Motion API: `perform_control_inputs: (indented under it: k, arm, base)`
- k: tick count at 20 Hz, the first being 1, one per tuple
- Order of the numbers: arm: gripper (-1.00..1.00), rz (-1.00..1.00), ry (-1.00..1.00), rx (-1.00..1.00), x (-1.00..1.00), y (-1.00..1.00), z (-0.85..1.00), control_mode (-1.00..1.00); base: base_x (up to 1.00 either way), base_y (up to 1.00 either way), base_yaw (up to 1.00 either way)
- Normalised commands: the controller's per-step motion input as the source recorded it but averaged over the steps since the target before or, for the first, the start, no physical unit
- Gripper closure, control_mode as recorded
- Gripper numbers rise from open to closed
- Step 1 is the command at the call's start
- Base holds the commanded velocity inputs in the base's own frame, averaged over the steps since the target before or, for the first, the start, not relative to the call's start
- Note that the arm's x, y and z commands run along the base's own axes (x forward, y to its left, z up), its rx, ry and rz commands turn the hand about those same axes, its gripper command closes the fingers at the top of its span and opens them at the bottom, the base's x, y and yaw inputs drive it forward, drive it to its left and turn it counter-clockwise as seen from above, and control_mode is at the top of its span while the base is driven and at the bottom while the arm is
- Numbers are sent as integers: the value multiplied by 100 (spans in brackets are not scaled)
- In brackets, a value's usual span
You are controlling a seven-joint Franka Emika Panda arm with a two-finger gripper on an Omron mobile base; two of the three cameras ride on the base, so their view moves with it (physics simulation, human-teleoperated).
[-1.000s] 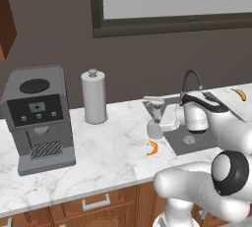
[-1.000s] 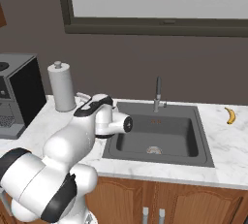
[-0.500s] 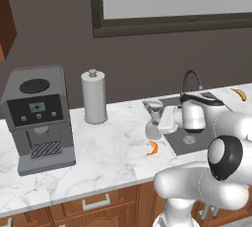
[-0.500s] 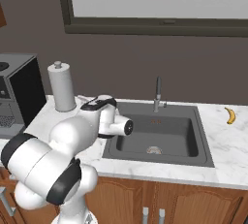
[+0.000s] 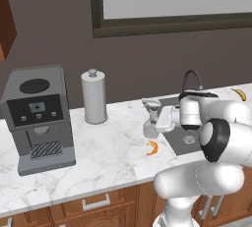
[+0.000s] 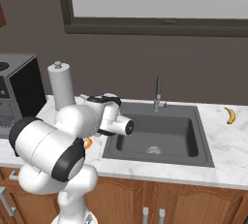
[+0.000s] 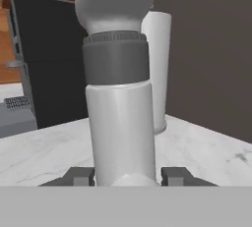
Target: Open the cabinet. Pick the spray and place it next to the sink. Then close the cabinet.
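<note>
The pale spray (image 7: 120,118) stands upright between my gripper's (image 7: 126,176) two dark fingertips (image 7: 78,176), which are shut on its lower body. Seen from the left base, the spray (image 5: 149,127) is at or just above the marble counter, with my gripper (image 5: 156,121) reaching it from the right, just left of the sink (image 5: 186,138). The dark sink (image 6: 160,131) is the basin to the right of my arm. A brown wooden edge of the cabinet (image 5: 6,19) shows at the upper left; whether its doors stand open I cannot tell.
A grey coffee machine (image 5: 37,118) and a paper towel roll (image 5: 94,97) stand to the left on the counter. A small orange item (image 5: 153,148) lies near the counter's front edge. A banana (image 6: 231,116) lies right of the sink, behind which rises the faucet (image 6: 157,92).
The spray has shifted slightly left, away from the sink, still in my gripper. The arm's elbow has swung over and higher.
</note>
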Motion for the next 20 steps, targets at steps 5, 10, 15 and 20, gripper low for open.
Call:
perform_control_inputs:
  k: [5, 10, 15, 20]
  arm:
    - [100, 2, 1, 1, 8, 0, -21, -100]
    - [100, 2, 0, 0, 3, 0, -22, -100]
    - [100, 1, 0, 0, 0, 1, -28, -100]
    - [100, 0, 0, 0, -12, 1, -33, -100]
  base:
    - [0, 0, 0]
    - [0, 0, 0]
    - [0, 0, 0]
    - [0, 0, 0]
